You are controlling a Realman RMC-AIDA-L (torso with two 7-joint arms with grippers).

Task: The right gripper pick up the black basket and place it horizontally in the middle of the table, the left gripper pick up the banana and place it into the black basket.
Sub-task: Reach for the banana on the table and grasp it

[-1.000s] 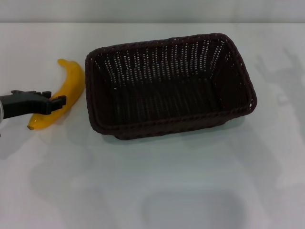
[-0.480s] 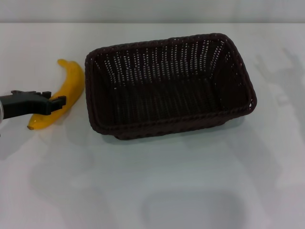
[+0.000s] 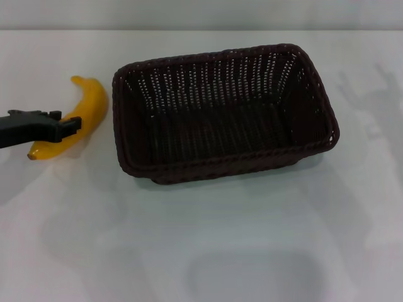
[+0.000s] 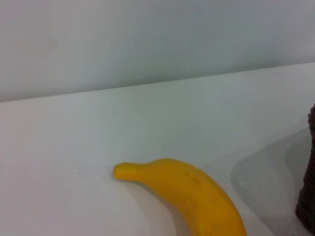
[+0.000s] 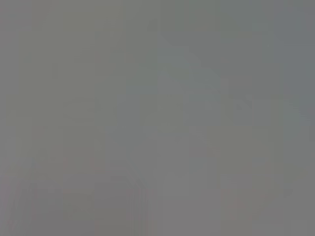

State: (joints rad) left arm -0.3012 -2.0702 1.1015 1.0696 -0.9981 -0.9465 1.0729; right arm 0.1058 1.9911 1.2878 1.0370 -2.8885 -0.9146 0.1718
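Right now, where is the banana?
In the head view the banana is on the robot's left of the table, just beside the black basket, with the left claw at its middle.

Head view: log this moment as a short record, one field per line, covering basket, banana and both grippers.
black basket: lying lengthwise mid-table, nothing inside
banana: to the robot's left of the basket, outside it, apart from it
left gripper: across the banana's middle, shut on it
right gripper: out of sight
table: white
task stage: basket placed, banana not yet in it
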